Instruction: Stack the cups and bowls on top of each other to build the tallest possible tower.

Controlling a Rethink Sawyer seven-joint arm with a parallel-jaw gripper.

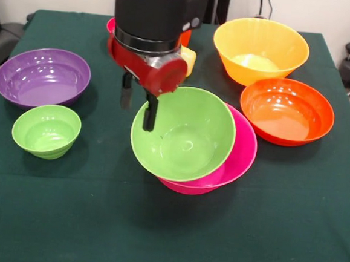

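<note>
A medium green bowl (186,138) lies tilted toward the camera inside the large pink bowl (240,160) at the table's middle. What props it up is hidden. My gripper (138,107) hangs at the green bowl's left rim, open: one black finger (150,114) is inside the rim and the other is outside it. A large purple bowl (43,77) and a small green bowl (46,130) sit at the left. A yellow-orange bowl (260,50) and an orange-red bowl (287,111) sit at the right. The purple cup is hidden.
Behind the arm's red wrist (161,69) I see part of a yellow cup (189,60), a bit of orange (186,38) and a red rim (110,24), all mostly hidden. The dark green cloth (166,239) covers the table.
</note>
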